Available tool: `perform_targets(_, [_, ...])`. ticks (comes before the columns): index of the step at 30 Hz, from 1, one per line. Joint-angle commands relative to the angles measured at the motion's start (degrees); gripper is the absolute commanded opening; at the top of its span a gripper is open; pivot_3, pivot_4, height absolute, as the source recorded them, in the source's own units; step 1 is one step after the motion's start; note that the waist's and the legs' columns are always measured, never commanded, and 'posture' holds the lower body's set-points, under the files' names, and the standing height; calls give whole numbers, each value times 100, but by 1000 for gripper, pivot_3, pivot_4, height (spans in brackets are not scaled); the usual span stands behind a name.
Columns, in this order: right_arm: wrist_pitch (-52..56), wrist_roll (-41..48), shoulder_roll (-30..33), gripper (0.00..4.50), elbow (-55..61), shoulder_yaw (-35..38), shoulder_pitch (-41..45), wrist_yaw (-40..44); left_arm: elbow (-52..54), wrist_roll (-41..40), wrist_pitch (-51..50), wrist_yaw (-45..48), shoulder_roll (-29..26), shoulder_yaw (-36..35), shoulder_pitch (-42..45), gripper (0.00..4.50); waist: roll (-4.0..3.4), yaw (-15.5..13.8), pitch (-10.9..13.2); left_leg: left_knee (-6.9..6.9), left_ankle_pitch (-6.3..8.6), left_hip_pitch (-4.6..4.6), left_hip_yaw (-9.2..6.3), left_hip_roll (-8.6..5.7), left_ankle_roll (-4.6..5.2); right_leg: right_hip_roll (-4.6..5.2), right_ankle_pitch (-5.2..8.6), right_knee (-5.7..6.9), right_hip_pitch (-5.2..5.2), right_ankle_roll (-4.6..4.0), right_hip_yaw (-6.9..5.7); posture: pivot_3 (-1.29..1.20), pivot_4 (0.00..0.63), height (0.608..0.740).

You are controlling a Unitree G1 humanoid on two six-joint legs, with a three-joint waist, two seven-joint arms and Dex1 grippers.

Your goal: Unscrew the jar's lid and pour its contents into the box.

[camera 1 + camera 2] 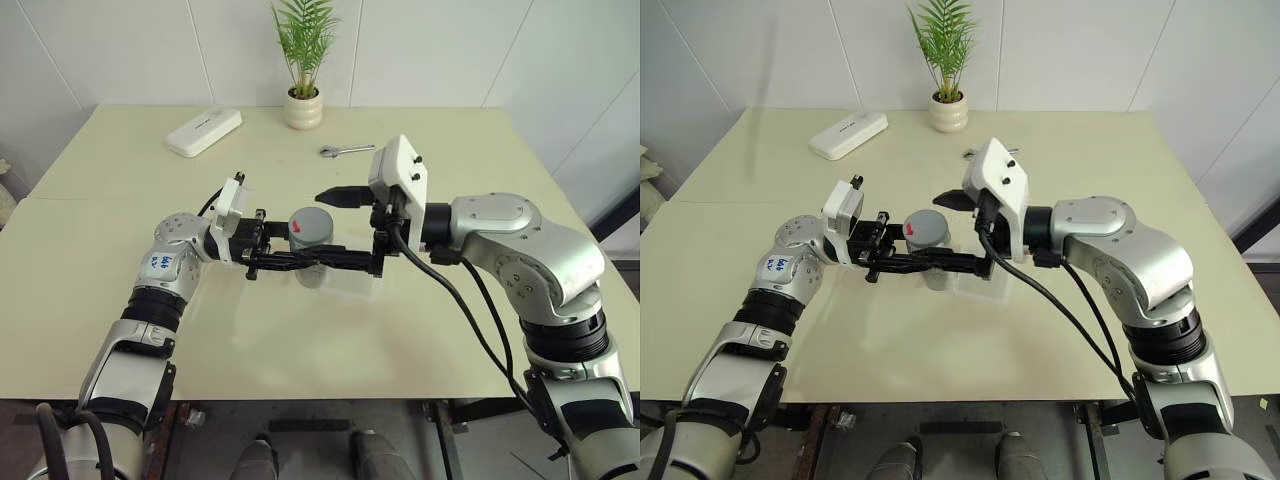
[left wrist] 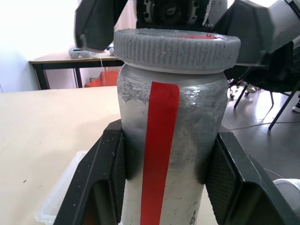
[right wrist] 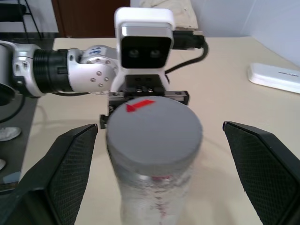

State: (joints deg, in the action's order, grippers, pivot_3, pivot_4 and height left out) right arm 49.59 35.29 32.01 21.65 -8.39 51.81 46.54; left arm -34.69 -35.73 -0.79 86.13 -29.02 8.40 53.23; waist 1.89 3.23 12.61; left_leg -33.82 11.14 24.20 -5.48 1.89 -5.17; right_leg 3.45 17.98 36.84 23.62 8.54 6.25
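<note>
Left gripper (image 1: 300, 262) clamped on jar (image 1: 312, 240), upright, lid (image 1: 311, 220) on top, above box (image 1: 345, 283) at table (image 1: 120, 170) centre. Right gripper (image 1: 350, 225) spread wide around lid.

Left wrist: fingers (image 2: 101, 178) squeezing jar's sides, axis vertical.

Right wrist: fingers (image 3: 70, 164) flanking lid, apart.
</note>
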Motion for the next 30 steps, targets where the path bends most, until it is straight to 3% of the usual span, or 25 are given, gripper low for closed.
perform_targets(1, [-11,110,-76,4485,225,163,32,-69,74,-66,17,637,-29,-48,137,1876,0,0,0,0,0,0,0,0,0,0,0,0,0,0,0,0,150,740])
perform_targets(30, [-78,-319,-201,4485,-266,60,293,-100,129,-69,-8,637,-35,-69,86,1876,0,1,0,-1,0,0,0,0,0,0,0,1,0,0,0,0,150,740])
